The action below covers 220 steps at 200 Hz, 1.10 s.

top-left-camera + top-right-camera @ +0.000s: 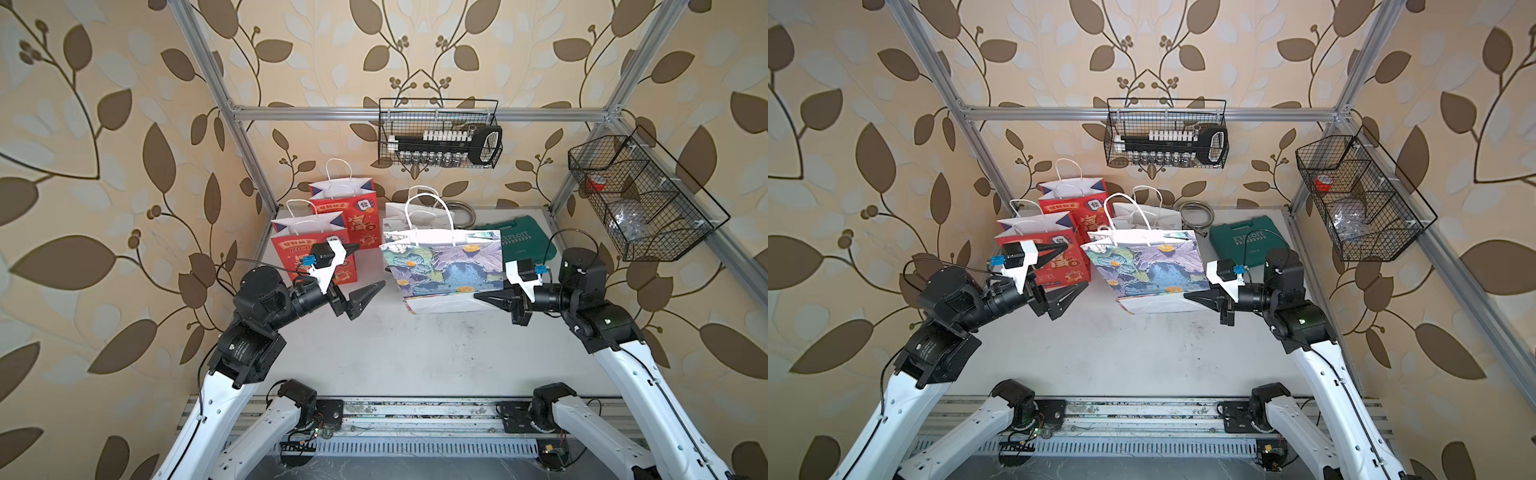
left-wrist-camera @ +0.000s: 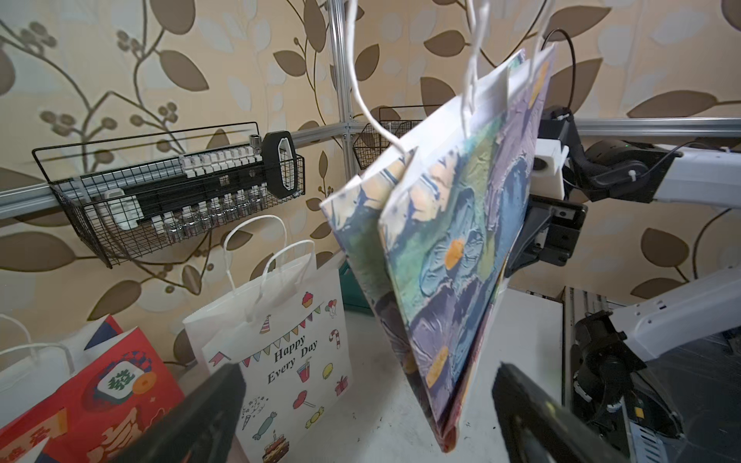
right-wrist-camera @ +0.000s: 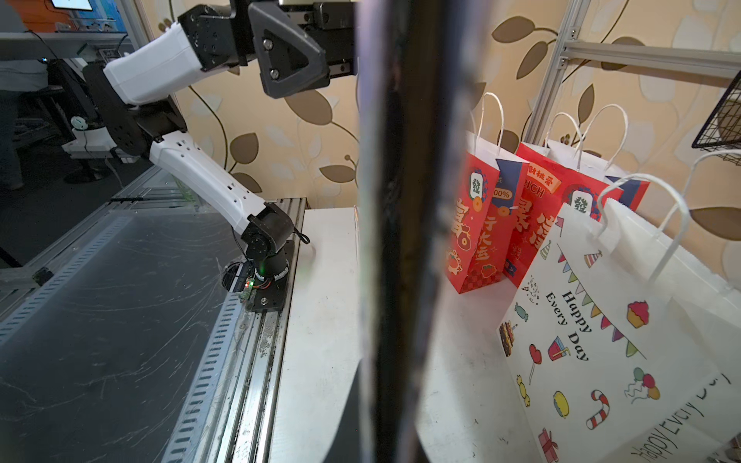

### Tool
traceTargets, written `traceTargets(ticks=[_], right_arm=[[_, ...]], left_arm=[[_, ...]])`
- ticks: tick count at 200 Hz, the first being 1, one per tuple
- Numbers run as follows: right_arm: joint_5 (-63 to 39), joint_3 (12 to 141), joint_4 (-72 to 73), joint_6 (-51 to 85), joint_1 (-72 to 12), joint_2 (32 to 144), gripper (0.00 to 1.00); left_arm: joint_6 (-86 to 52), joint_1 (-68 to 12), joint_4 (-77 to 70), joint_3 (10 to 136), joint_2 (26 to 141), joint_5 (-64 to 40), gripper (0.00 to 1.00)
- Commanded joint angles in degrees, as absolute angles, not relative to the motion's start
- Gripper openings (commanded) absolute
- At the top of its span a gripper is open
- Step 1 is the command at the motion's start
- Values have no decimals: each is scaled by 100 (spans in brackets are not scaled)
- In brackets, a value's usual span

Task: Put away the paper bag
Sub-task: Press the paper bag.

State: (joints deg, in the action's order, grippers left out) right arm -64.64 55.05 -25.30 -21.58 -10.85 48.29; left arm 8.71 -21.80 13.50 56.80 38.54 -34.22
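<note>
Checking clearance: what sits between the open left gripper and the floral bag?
Nothing; in both top views only bare table shows between the left gripper and the floral bag.

Scuffed white surface [image 1: 415, 353]: front red bag [image 1: 286, 249] and rear red bag [image 1: 357, 216] standing far left, white party-print bag [image 2: 280, 340] upright beside them, coiled metal hose [image 1: 465, 212] behind, green case [image 1: 523, 237] flat at far right

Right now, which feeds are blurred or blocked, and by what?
Right wrist view: the floral bag hangs close to the lens, a dark out-of-focus band down the middle. Left wrist view: bag sharp, left end effector soft in the foreground. Both top views: sharp, the bag's white rim overexposed.
</note>
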Motion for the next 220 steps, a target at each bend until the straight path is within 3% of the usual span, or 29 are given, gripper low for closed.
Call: traceTargets(ticks=[1,17,40,104,118,153,161,171,217,220], right_arm=[[-6622,5579,-2035,-1554,-1075,4883,0],[-6752,5616,-1947,-1469,-1111,4928,0],[-6783,5634,-1937,-1465,-1265,4996,0],[-6517,5538,-1264,-853,-1772,5274,0],[-6488,5514,-1240,-794,-1767,5300,0],[-6487,5384,-1153,-661,-1767,5304,0],[-6462,5344,-1144,-651,-1768,5301,0],[-6443,5293,-1122,-620,-1770,5292,0],[-6430,5212,-1001,-492,-1771,5273,0],[-6428,5212,-1008,-492,-1766,5272,0]], left_arm=[[622,-2215,1122,5154,3956,-3984,99],[-459,-2229,-182,4505,4191,-4630,99],[-1549,-2448,-2164,3790,4597,-4657,99],[-1511,-3155,-3507,3382,5238,-5031,97],[-1534,-3170,-3795,3324,5227,-5014,87],[-1561,-3180,-4234,3322,5265,-4951,40],[-1614,-3181,-4385,3311,5273,-4932,26],[-1644,-3179,-4517,3308,5283,-4891,0],[-1833,-3177,-4608,3416,5234,-4820,0],[-1853,-3181,-4594,3439,5232,-4795,8]])
